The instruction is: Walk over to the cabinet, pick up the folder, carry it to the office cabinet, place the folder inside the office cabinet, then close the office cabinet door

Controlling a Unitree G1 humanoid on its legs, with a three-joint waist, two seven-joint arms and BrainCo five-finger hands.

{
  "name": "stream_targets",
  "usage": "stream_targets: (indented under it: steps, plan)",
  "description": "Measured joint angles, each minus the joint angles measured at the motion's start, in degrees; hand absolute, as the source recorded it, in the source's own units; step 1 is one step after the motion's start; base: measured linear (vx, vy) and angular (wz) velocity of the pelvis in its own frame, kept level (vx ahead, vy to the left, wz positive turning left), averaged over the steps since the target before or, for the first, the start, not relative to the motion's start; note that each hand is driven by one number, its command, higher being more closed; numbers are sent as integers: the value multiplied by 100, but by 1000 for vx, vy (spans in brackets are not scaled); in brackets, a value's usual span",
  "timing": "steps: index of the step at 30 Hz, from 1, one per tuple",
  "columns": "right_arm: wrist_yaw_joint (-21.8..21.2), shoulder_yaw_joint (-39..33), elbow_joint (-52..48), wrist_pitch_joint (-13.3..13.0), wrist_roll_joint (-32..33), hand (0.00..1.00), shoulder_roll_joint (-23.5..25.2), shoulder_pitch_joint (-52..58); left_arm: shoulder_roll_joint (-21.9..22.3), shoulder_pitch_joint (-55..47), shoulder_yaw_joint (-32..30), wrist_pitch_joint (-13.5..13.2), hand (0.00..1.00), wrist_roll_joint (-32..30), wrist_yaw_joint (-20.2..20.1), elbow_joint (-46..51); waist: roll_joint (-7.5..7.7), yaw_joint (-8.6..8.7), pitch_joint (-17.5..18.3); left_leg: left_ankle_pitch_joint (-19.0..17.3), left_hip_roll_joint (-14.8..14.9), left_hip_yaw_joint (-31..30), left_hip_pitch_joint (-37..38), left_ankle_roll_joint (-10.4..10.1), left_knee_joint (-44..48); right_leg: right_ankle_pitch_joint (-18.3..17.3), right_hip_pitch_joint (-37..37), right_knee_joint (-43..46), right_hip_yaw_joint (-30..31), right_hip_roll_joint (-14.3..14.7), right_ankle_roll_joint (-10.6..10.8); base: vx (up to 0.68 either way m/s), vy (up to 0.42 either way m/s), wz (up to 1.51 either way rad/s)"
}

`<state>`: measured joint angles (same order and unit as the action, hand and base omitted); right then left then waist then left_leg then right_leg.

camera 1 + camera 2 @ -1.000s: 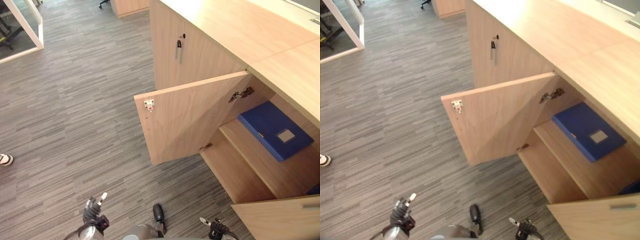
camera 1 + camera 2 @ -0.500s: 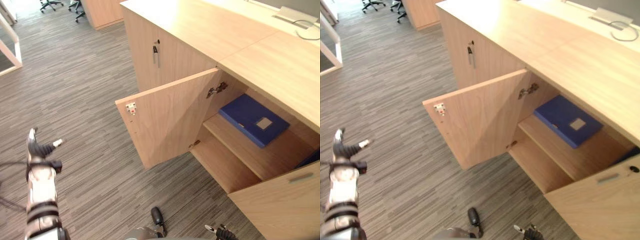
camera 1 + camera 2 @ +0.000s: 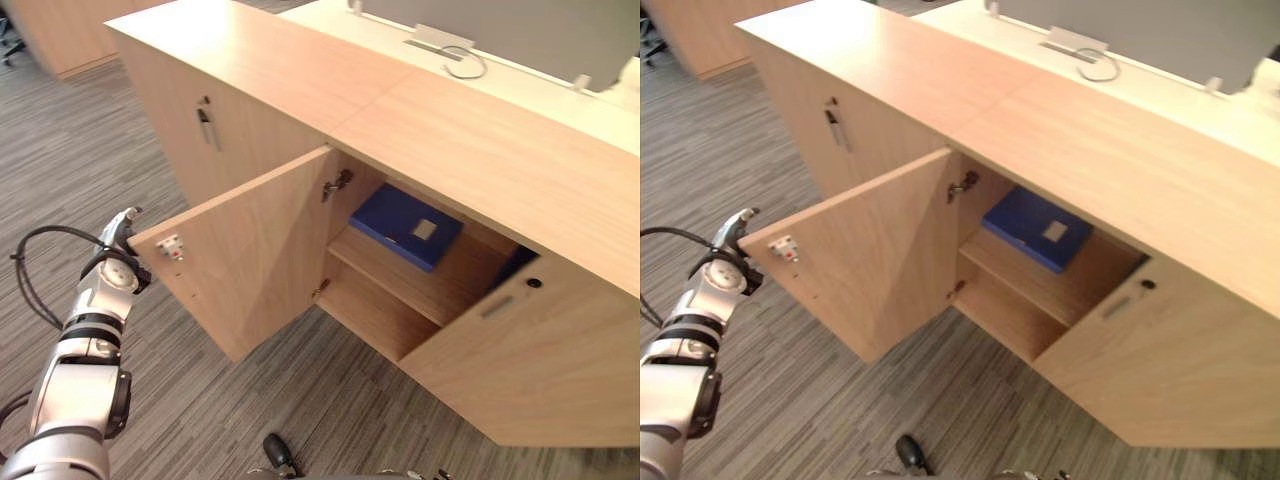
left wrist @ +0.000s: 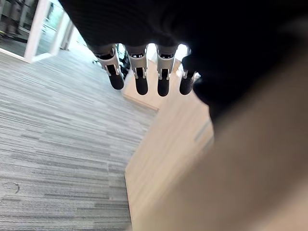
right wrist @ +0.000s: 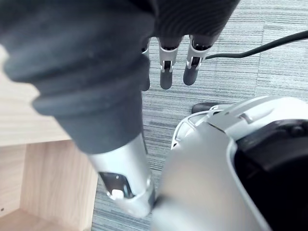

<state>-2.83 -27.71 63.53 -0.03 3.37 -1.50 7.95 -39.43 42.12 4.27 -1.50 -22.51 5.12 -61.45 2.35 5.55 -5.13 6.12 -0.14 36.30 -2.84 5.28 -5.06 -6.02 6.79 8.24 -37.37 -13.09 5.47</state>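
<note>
the left hand (image 3: 118, 240) has come up from low by the body to just beside the free edge of the light wood left door (image 3: 255, 255) of the pale wooden office cabinet (image 3: 470, 150). the whole view has also swung toward the cabinet (camera motion, not furniture). its fingers (image 4: 137, 79) are straight and slightly apart, holding nothing; whether they touch the door i cannot tell. the right hand (image 5: 165, 76) hangs over the grey striped carpet (image 3: 60, 160), fingers relaxed and empty. the flat blue folder with a pale label (image 3: 403, 224) lies on the upper wooden shelf (image 3: 445, 290) inside, as it did a second ago, so placing looks done and closing remains. the light wood right door (image 3: 540, 350) is closed. the folder seems to sit within the shelf's front edge, so nothing visibly blocks the left door's swing.
</note>
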Motion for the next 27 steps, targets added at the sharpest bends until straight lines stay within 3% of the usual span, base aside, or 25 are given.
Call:
stream_targets:
  steps: [4,8,13,14,16,18,19,21,22,23,25,27]
  plan:
    - [-65,-212,120,9,-3,0,-8,8,52,16,1027,-11,0,6,-494,-73,3,-43,-21,53,71,68,9,-92,-29,2,-6,-86,20,59,-1,-136,-76,-11]
    - [-149,-349,196,25,-4,0,-35,-3,98,64,1642,-20,0,-88,-490,108,-20,-64,-51,13,50,87,3,-159,-33,-15,-16,-108,22,31,-20,-143,-22,-3]
    - [-177,-440,200,60,-5,0,-121,-11,322,-69,2834,-86,0,-520,-590,1490,-132,-161,-39,-74,-104,-31,-165,-193,-34,-56,-145,-66,-1,-87,-23,-115,31,15]
    - [-160,-394,241,58,-7,0,-124,-72,454,-248,2988,-219,0,-548,-648,2016,-75,-168,12,-90,-187,-50,-335,-108,164,-40,-291,-102,-6,-228,-38,-49,91,13]
    - [-144,-393,269,59,-7,0,-191,-212,779,-575,3222,-347,0,-526,-850,2577,-222,-181,79,-198,-222,-287,-346,56,184,10,-333,-108,-11,-301,-72,51,82,-36]
    - [-134,-390,222,60,-1,0,-2,-292,1190,-1210,3171,-380,0,35,-1102,3416,-155,-106,107,-197,-382,-235,-309,134,7,412,-336,-319,-10,-365,-79,38,120,-35]
    - [-129,-387,225,61,-6,0,-4,-303,1237,-1308,3149,-387,0,195,-1113,3535,-150,-98,104,-204,-394,-228,-310,141,7,439,-337,-336,-12,-372,-92,-10,100,-13]
    - [-98,-182,233,84,-12,0,-50,-358,1659,-2260,3292,-663,0,1652,-1404,4573,-147,-109,103,-286,-415,-156,-291,116,9,472,-340,-357,-51,-381,-106,-16,50,-13]
    - [-90,-106,233,85,-15,0,-67,-376,1832,-2465,3316,-718,0,1949,-1469,4710,-147,-135,103,-294,-414,-151,-289,109,9,471,-338,-349,-76,-373,-106,-37,14,-5]
    - [-70,66,233,80,-14,0,-111,-396,2247,-2776,3353,-802,0,2809,-1578,4809,-150,-199,103,-324,-412,-152,-291,119,8,470,-337,-339,-168,-354,-104,-67,-1,0]
    - [-21,341,234,54,-9,0,-137,-577,2844,-3076,3320,-824,0,4018,-1625,4810,-186,-279,106,-361,-399,-154,-295,153,20,453,-343,-299,-177,-280,-87,-118,-16,4]
    - [18,731,185,37,-6,0,-111,-762,3106,-3347,3240,-823,0,4889,-1689,4891,-309,-332,126,-355,-344,-95,-277,145,26,452,-340,-309,-165,-231,-86,-138,-31,-16]
